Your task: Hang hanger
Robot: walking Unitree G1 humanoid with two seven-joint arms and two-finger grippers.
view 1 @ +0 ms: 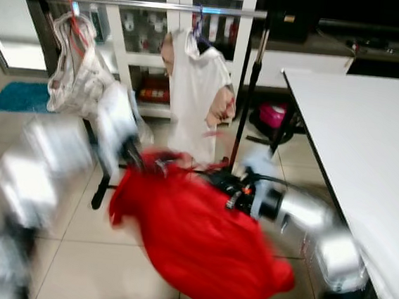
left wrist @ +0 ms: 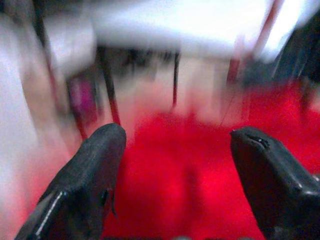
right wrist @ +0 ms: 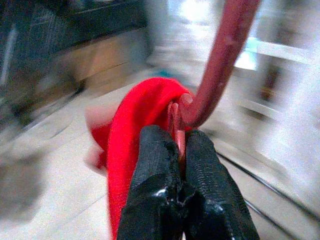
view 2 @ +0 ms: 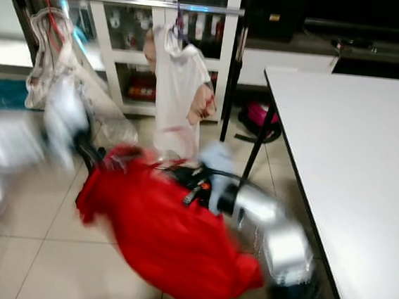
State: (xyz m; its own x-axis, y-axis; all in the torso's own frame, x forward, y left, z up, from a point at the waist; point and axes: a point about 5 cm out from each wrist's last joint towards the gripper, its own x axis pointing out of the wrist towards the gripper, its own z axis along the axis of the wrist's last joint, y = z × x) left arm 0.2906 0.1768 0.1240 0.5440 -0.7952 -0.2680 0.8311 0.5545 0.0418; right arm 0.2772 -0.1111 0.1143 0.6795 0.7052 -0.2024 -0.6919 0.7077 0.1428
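A red garment (view 1: 205, 242) hangs on a red hanger, low in front of the clothes rail (view 1: 157, 5). My right gripper (right wrist: 177, 137) is shut on the hanger's neck, just below its red hook (right wrist: 220, 60), and reaches in from the right (view 1: 214, 176). My left gripper (left wrist: 175, 165) is open, with the red cloth (left wrist: 185, 185) close behind its fingers (left wrist: 90, 175). In the left eye view that arm is heavily blurred at the garment's upper left corner (view 1: 132, 156).
A white garment (view 1: 194, 92) hangs at the rail's middle and a pale bundle (view 1: 76, 67) at its left end. A white table (view 1: 369, 152) fills the right side. A black rack post (view 1: 252, 84) stands beside it. White cabinets (view 1: 146, 38) are behind.
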